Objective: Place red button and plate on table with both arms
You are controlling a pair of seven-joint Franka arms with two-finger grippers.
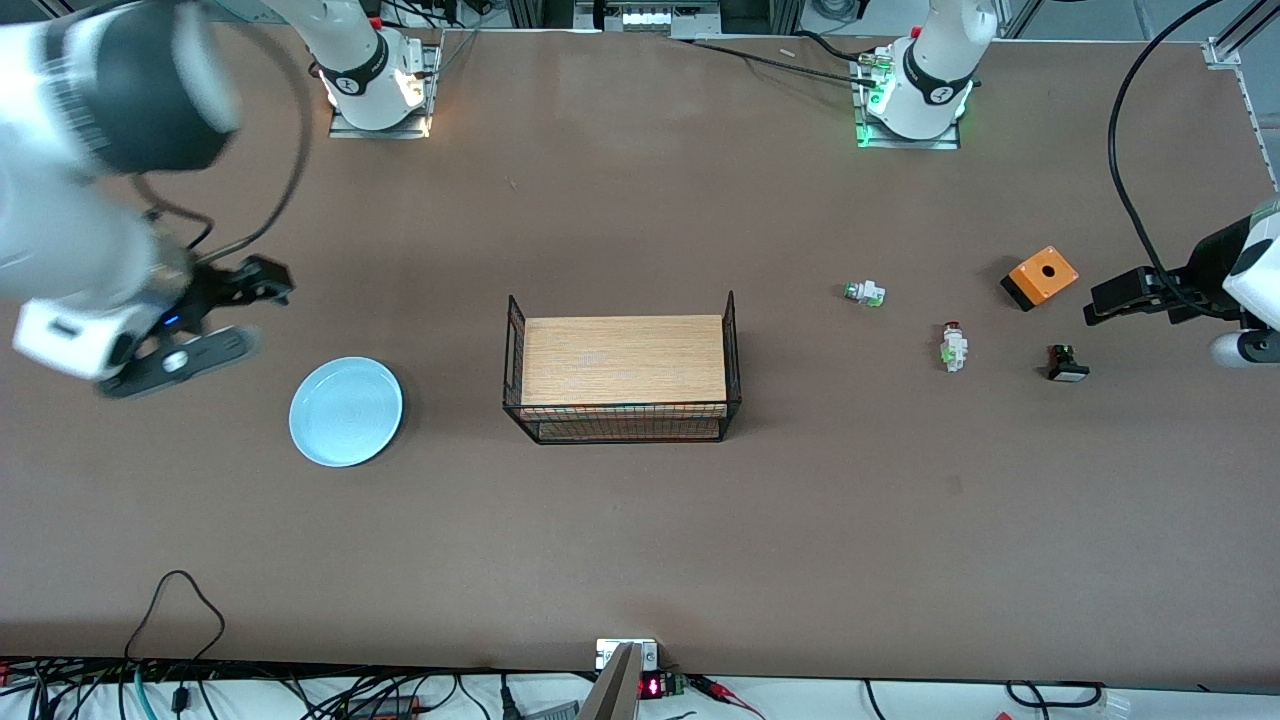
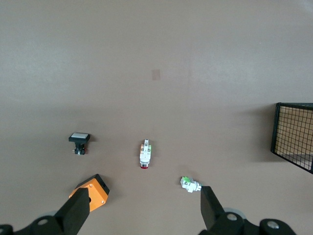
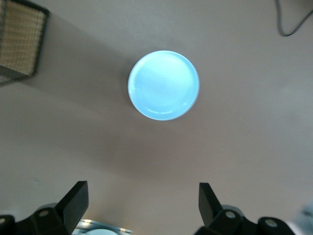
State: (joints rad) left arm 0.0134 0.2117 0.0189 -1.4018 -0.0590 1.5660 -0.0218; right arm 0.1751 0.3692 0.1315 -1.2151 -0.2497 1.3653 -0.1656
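Note:
The tiny red button [image 1: 954, 346] lies on its side on the brown table [image 1: 640, 530], toward the left arm's end. In the left wrist view the red button [image 2: 145, 154] shows ahead of my open left gripper [image 2: 144, 208], whose fingers hold nothing. My left gripper [image 1: 1100, 303] hovers over the table beside the orange box. The pale blue plate [image 1: 346, 411] rests flat on the table toward the right arm's end. My right gripper [image 1: 268, 283] hangs open and holds nothing above the table near the plate. The right wrist view shows the plate [image 3: 163, 84] ahead of the right gripper [image 3: 143, 200].
A wire basket with a wooden board floor [image 1: 622, 370] stands mid-table. Around the red button lie a white-green part without a red cap [image 1: 865, 293], an orange box [image 1: 1040, 277] and a black switch with a white face [image 1: 1067, 364]. Cables run along the table's near edge.

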